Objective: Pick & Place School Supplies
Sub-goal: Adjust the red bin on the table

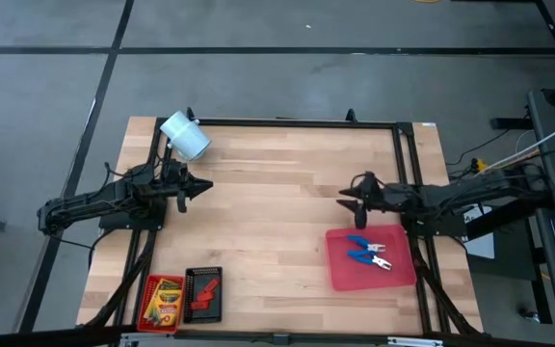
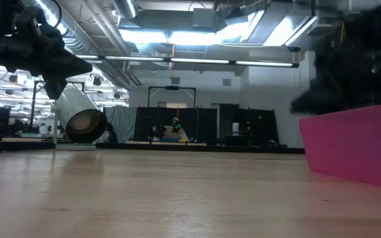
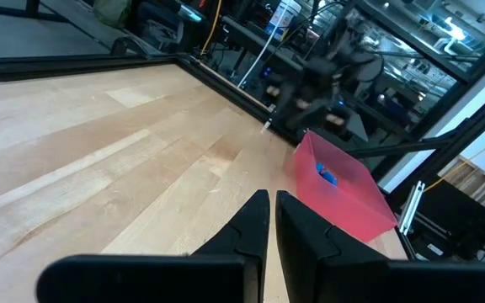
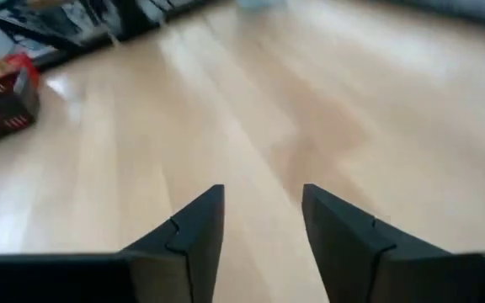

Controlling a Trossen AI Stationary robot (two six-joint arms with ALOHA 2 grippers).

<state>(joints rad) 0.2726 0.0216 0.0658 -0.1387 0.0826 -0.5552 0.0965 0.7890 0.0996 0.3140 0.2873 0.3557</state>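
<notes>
My left end effector [image 1: 203,185] hung above the counter [image 1: 277,222] with its fingers pressed together, just beside the pale cylinder [image 1: 185,136] lying on its side at the far left corner. My right end effector [image 1: 345,199] hovered with its fingers spread apart, holding nothing, just off the far edge of the pink tray [image 1: 371,280]. Two blue-handled pliers [image 1: 368,253] lay inside that tray. Well across from the pink tray, at the near left corner, a red tray [image 1: 149,289] held the crayon boxes [image 1: 165,301], and a black tray [image 1: 203,278] touching it held red pieces [image 1: 204,294]. I couldn't read the print on the boxes. The low view showed only the pink tray's wall, hiding the pliers; the left wrist view caught a bit of blue inside.
</notes>
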